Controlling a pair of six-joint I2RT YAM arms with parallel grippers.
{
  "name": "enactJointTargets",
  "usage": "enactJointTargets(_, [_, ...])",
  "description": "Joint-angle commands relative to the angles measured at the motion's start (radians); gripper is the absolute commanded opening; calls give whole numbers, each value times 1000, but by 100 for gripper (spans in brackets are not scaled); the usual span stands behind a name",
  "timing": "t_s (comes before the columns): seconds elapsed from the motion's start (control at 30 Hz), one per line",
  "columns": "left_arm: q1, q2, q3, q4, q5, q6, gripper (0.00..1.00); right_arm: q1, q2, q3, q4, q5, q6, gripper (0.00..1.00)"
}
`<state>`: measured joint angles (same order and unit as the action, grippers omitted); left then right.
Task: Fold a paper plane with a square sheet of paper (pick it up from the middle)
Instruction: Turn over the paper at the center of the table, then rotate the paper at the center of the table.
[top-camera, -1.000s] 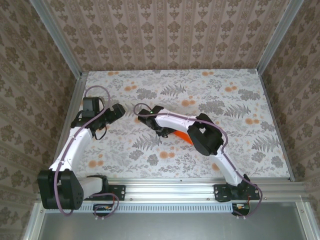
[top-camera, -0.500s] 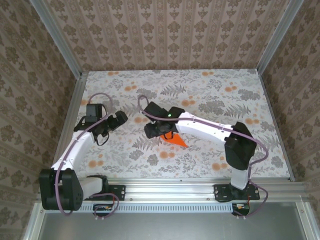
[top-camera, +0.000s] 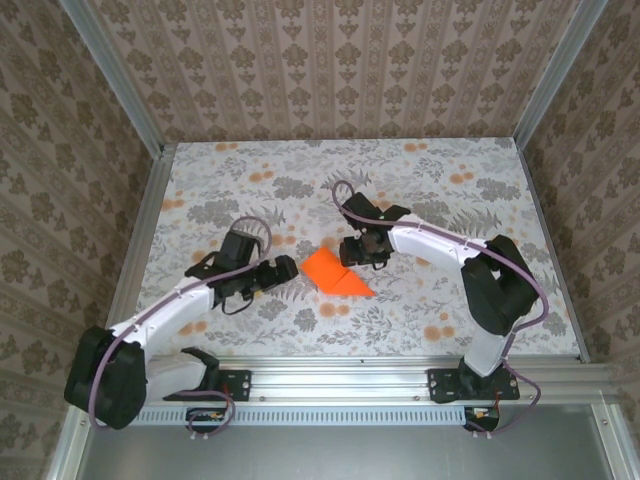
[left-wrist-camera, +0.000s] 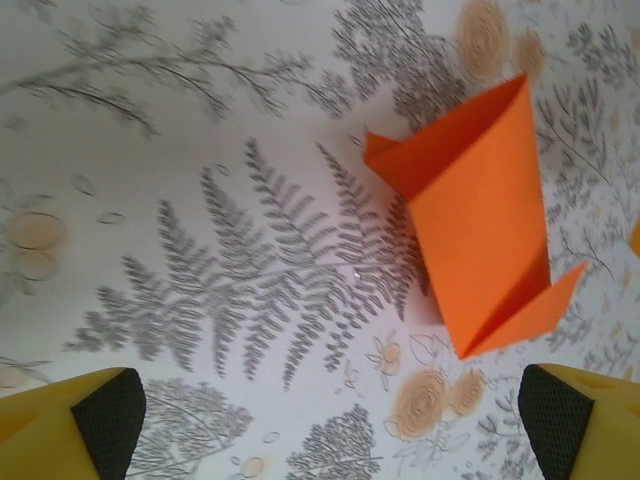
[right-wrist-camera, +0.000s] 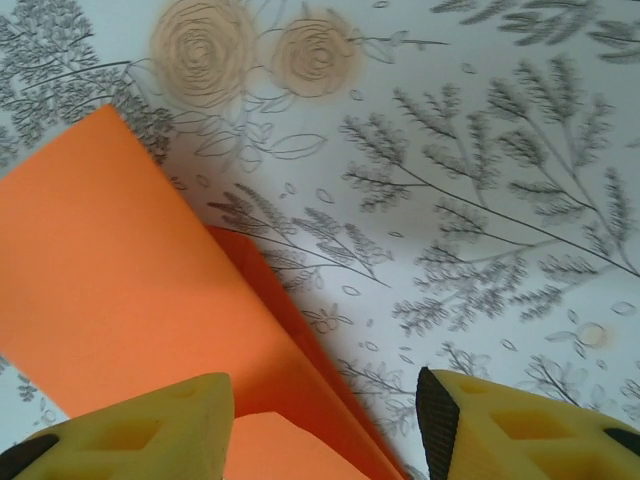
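Nearest, at 6 o'clock in the overhead view, a silver metal rail (top-camera: 340, 370) carries the bases of both arms. From the 7 o'clock corner the white left arm (top-camera: 170, 310) reaches toward 2 o'clock, low over the tabletop (top-camera: 420, 180), which is covered in a pale cloth printed with grey ferns and small orange flowers. The left jaws stand wide apart and hold nothing. In the left wrist view their yellow fingertips (left-wrist-camera: 60, 430) with black pads sit at the two lower corners, with bare cloth between them.

Just past them, toward 3 o'clock, a bright orange sheet of thin paper (top-camera: 335, 275) lies near the middle of the tabletop, a little toward 6 o'clock. It is folded into a smaller angular shape. The left wrist view shows the sheet (left-wrist-camera: 480, 230) at 2 o'clock, with creased flaps lifting slightly at both ends.

The white right arm (top-camera: 440, 245) rises from the 5 o'clock base, bends, and reaches toward 9 o'clock, bringing its jaws over the sheet's far edge. The right jaws are partly apart. In the right wrist view the yellow fingertips (right-wrist-camera: 140, 430) straddle a fold of the orange sheet (right-wrist-camera: 110, 270), and whether they touch it cannot be told.

Farthest, from 9 through 12 to 3 o'clock, brown patterned walls (top-camera: 340, 70) enclose the tabletop.
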<state>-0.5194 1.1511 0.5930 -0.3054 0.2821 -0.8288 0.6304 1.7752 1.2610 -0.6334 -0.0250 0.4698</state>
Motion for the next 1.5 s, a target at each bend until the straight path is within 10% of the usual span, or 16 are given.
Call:
enactJointTargets(0.0, [-25,26,-5,63,-43,-60,100,-30,63,30,41,-158,-126,55])
enactJointTargets(0.4, [-42,133,22,116,-9,-62,100,-92,253,142,85,-437,-299,52])
enactJointTargets(0.97, [-76,221,64,175,19,-81,100,-93,205,111,90,-99,-90,31])
enactJointTargets(1.47, [-104,317,54,325,96,-146,86,-92,-104,-70,140,-236,-73,38])
